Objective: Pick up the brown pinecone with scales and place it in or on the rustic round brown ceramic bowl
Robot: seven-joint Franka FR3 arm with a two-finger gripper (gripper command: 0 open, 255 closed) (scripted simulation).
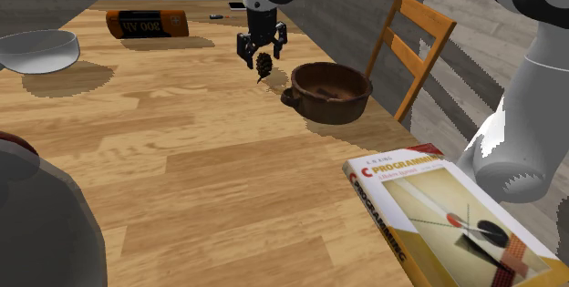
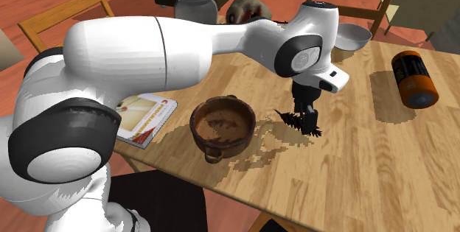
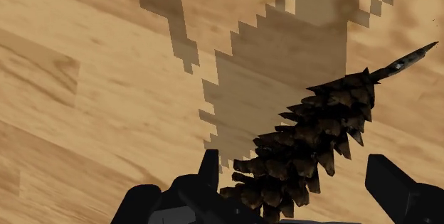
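Shoulder view first. The pincer (image 1: pixel 262 56) sits top-center of the frame, pointing down and open around the pinecone (image 1: pixel 264 64). The dark, scaly cone lies on the tabletop (image 1: pixel 201 167), with its shadow on the wood right under it. The brown bowl (image 1: pixel 328 92) stands just right of that, near the pinecone but not touching it. I can also see an orange and black cylinder (image 1: pixel 146 24) lying on its side up top left, a pale grey bowl (image 1: pixel 38 50) at the left edge, a C programming book (image 1: pixel 447 221) hanging over the tabletop's edge at lower right, and a wooden chair (image 1: pixel 410 39) behind the brown bowl.

In the second exterior view the big white arm (image 2: pixel 147 54) cuts across the frame. The pincer is right of center, and the pinecone (image 2: pixel 297 119) between its open fingers has its thin tip poking left toward the brown bowl, which is at center. The book is left of the bowl, the cylinder is at the far right, and there's a glass jar (image 2: pixel 195 6) near the top.

In the wrist view the pinecone runs out from between the black fingers (image 3: pixel 395 180). Its fat end is down by the pincer and its pointy tip is out over the wood, and I can see blocky shadow on the tabletop behind it.
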